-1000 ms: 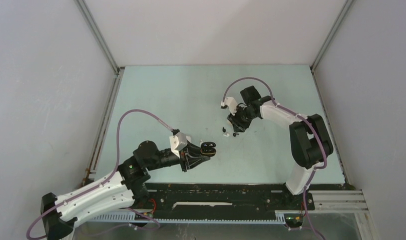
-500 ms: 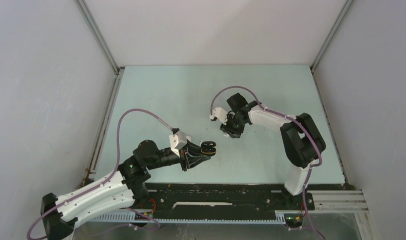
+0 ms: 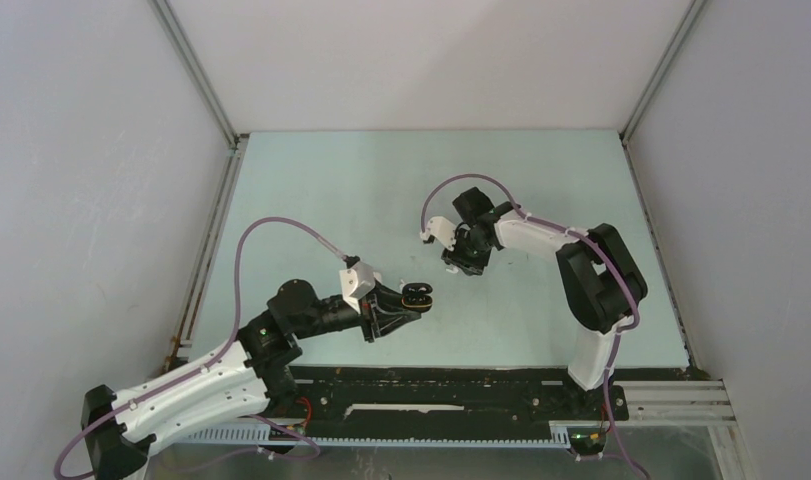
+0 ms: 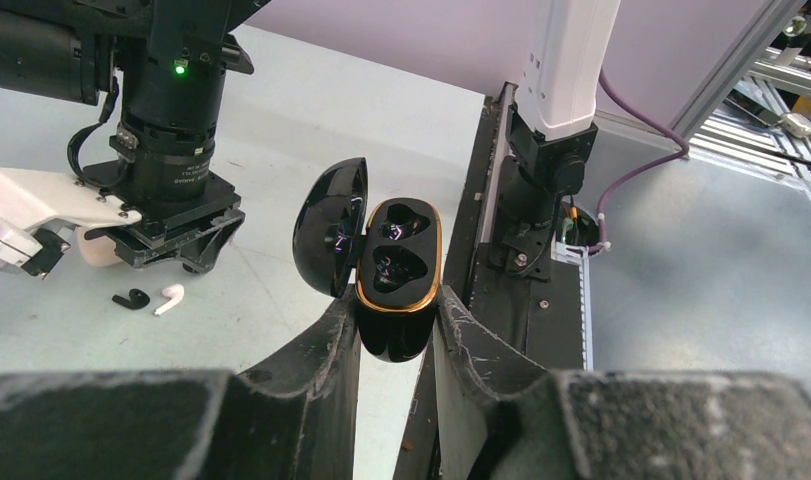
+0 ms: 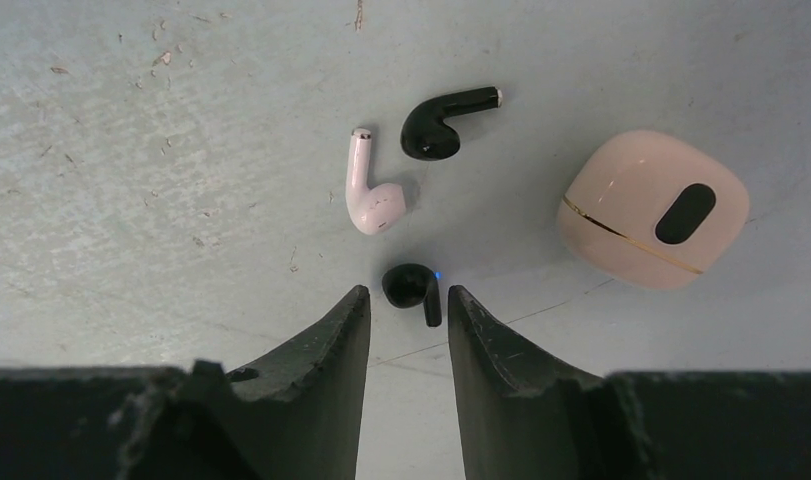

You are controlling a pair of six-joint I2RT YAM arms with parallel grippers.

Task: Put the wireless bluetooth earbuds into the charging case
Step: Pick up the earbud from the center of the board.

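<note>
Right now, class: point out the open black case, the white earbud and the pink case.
open black case (image 4: 396, 265), left wrist view, on its gold-rimmed tray.
white earbud (image 5: 375, 207), right wrist view, on its rounded head.
pink case (image 5: 626, 190), right wrist view, on its shell above the seam.

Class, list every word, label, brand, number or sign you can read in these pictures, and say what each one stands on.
None can be read.
The open black charging case shows only faint glints inside its lid, too blurred to read.
The pink case bears a plain black oval and a gold line, no lettering.
</note>
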